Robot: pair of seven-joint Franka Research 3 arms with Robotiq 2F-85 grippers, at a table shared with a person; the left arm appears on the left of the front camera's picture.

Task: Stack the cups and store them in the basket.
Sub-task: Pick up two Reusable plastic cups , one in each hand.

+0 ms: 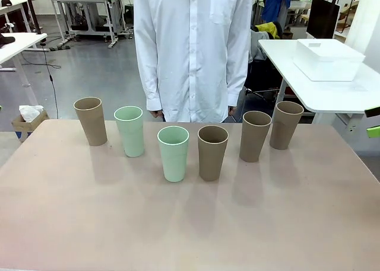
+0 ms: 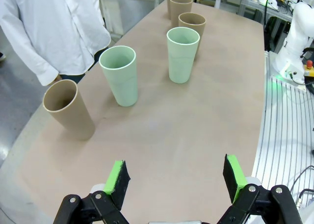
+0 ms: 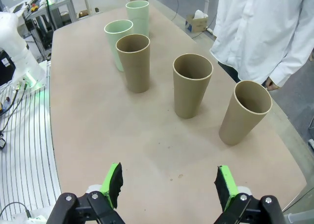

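Several cups stand upright in a loose row across the pink table (image 1: 190,223): two mint green ones (image 1: 130,130) (image 1: 173,153) and several tan-brown ones, from the far left (image 1: 90,121) to the far right (image 1: 285,124). The basket (image 1: 328,59) sits on a separate white table at the back right. My left gripper (image 2: 176,177) is open above bare tabletop, short of a brown cup (image 2: 68,109) and a mint cup (image 2: 119,74). My right gripper (image 3: 169,182) is open too, short of the brown cups (image 3: 244,111) (image 3: 192,84). Neither holds anything.
A person in a white shirt (image 1: 193,45) stands at the table's far edge, behind the middle cups, hands down by the sides. The near half of the table is bare. Green pad tips (image 1: 373,131) poke in at the front view's right edge.
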